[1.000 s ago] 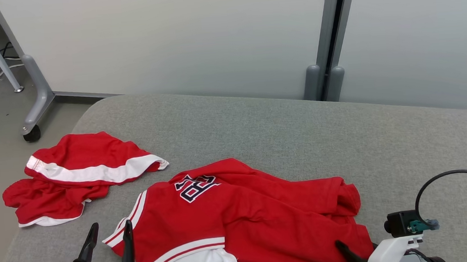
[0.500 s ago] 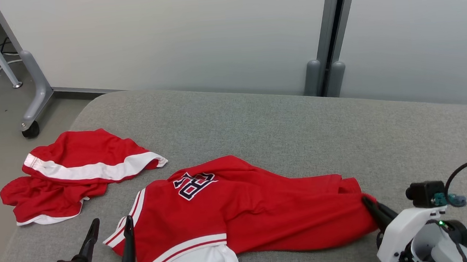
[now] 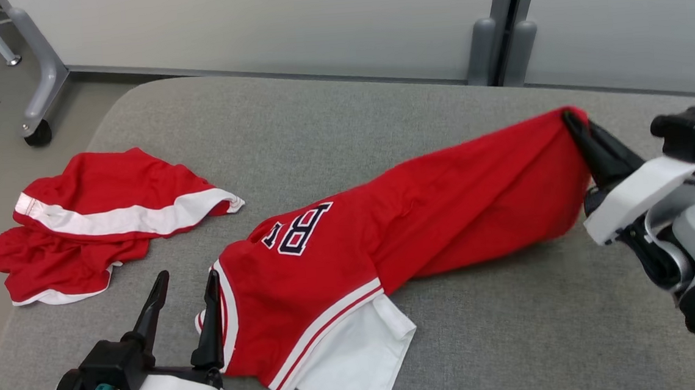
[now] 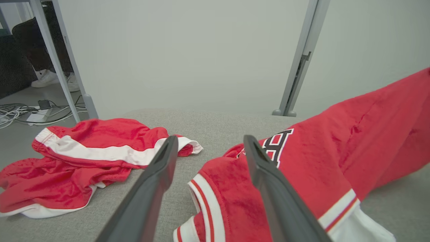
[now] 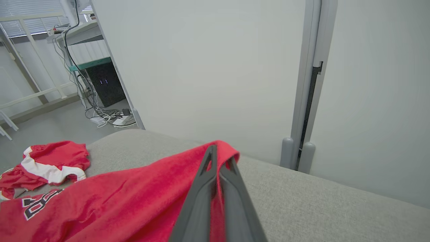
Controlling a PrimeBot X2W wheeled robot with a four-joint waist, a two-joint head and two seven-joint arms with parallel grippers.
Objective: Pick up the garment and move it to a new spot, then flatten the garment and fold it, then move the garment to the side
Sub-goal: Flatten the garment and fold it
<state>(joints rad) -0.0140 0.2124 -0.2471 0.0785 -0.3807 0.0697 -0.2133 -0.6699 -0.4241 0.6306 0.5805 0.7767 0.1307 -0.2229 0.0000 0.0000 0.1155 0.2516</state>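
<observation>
Where right jaws clench: raised end of red garment [image 3: 422, 214]
Left jaws: released, beside its striped hem
Left of left jaws: crumpled red-and-white cloth [image 3: 104, 218]

The red jersey [image 3: 445, 194] carries two dark block letters [image 3: 296, 229], outlined in white, on its left part near the striped trim. Lying sideways, they look like "B" and "R", but creases leave that uncertain.

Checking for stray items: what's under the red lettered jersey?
White cloth sticks out beneath the red jersey, on the grey cushion. The right gripper holds one end raised. Anything beneath the flat middle is covered.
</observation>
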